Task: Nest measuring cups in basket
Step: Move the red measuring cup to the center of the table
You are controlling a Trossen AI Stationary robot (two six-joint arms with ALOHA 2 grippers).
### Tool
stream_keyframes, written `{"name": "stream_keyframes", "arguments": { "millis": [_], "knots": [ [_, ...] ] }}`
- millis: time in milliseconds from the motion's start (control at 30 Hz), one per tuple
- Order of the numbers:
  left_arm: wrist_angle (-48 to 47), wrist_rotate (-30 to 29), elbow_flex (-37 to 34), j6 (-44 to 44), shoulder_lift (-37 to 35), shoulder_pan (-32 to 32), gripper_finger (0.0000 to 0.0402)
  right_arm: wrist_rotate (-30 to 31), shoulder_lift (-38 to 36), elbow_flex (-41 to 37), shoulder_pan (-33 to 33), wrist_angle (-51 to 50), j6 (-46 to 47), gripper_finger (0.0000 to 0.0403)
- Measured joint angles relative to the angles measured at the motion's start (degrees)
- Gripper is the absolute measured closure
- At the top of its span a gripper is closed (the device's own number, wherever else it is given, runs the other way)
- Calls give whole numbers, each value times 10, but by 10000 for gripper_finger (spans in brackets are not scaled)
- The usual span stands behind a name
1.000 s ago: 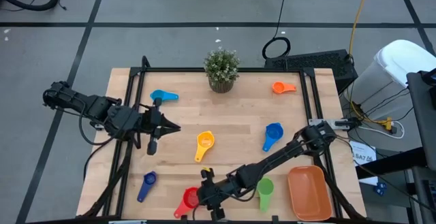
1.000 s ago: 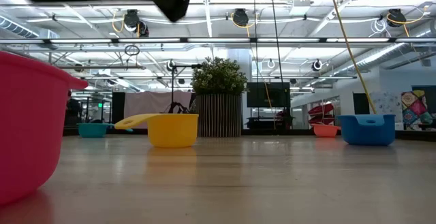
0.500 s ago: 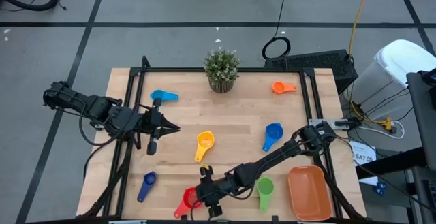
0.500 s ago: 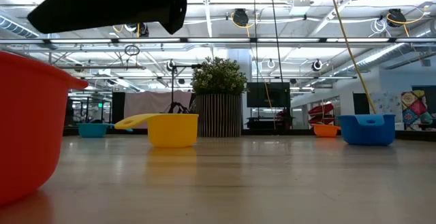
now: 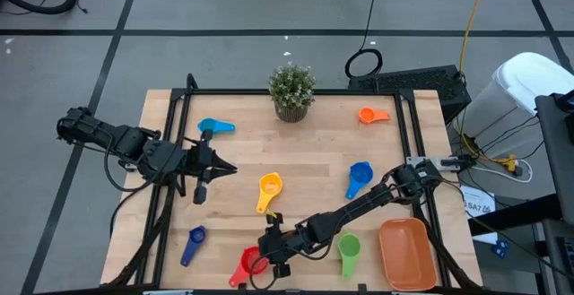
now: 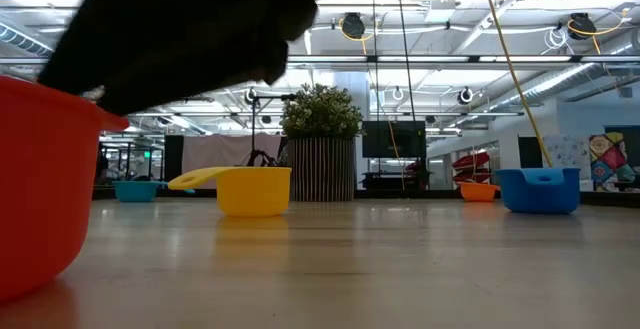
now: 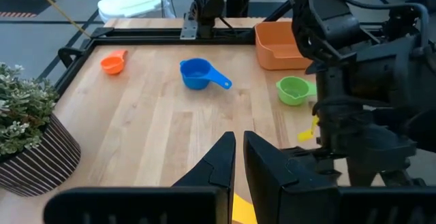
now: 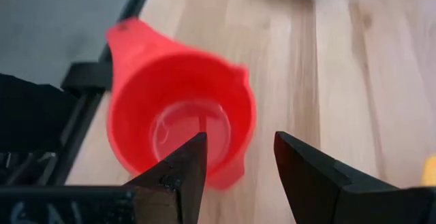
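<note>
Left claw [image 5: 224, 169] is hovering over the left-middle of the surface [image 5: 314, 151], fingers narrow, nearly together, holding nothing; arm is waiting. Light blue cup [image 5: 215, 126] is lying far-left, dark blue cup [image 5: 194, 242] near-left, both well apart from the basket.

Red cup [image 5: 248, 262] is sitting at the near edge, left of centre. Right claw [image 5: 266, 261] is hanging directly over it, fingers part-open w/ one finger over the bowl and the other just outside the rim [image 8: 235, 125], not closed on it yet. Yellow cup [image 5: 269, 187] is sitting mid-surface; plant [image 5: 291, 89] at the far edge.

Judgement: cup is prob. light, stiff plastic, smooth and a bit slippery, so it could skid or tip if nudged. Pinching the bowl wall looks like the secure hold; the flat handle would twist.

Green cup [image 5: 348, 247] is lying near, just left of the basket [image 5: 406, 253], which is at the near-right corner & seems to hold no cups. Blue cup [image 5: 360, 177] is right of centre, orange cup [image 5: 369, 114] far-right.
</note>
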Motion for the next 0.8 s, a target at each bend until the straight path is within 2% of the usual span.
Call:
{"name": "stream_keyframes", "arguments": {
  "millis": [800],
  "knots": [
    [0,0,0,0,0,0,366,-3,0,-3,-5,-17,26,238]
  ]
}}
